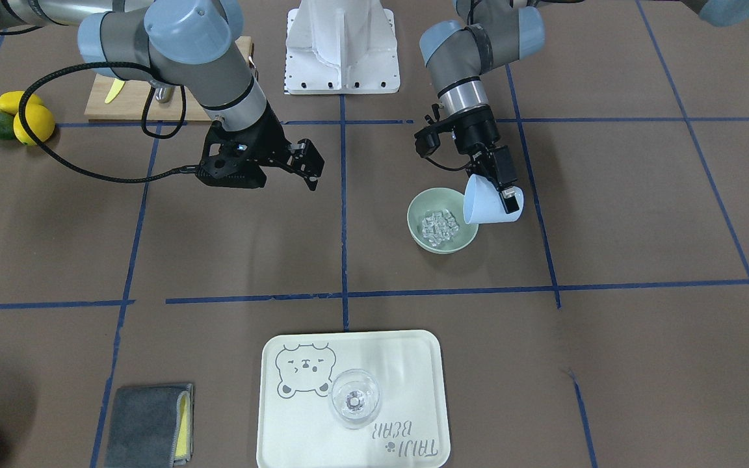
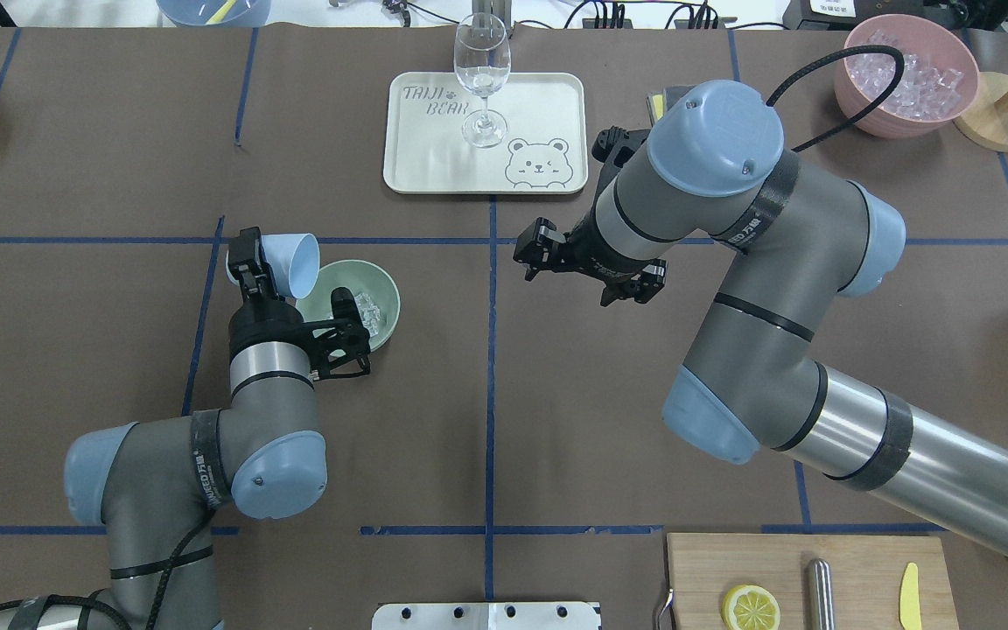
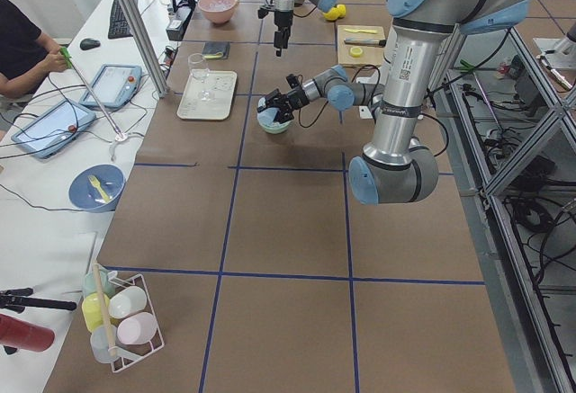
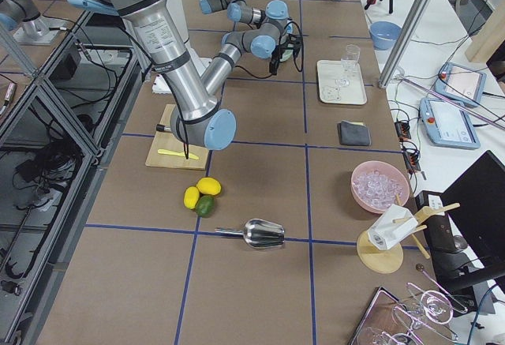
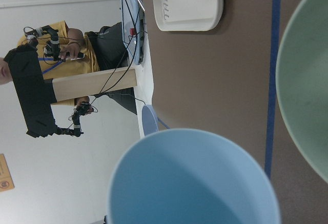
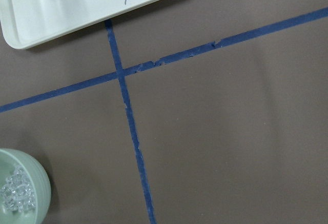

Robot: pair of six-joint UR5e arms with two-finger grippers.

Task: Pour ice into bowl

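My left gripper [image 1: 502,191] pinches the tipped blue cup [image 1: 486,207] above the bowl [image 1: 415,224], ice [image 1: 438,226] inside; right gripper [image 1: 315,170] jaws spread.

Brown table [image 1: 641,214], blue tape grid [image 1: 344,260]; white side desk [image 3: 36,231]; slanted metal posts [image 3: 135,26]; even light.

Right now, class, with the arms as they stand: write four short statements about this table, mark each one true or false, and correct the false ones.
1. The ice lies in the green bowl. True.
2. The left gripper holds the light blue cup upright. False: the cup is tipped over, its mouth towards the bowl.
3. The right gripper grips the wine glass. False: it is open and empty; the glass stands on the tray.
4. A lemon slice lies on the wooden board. True.
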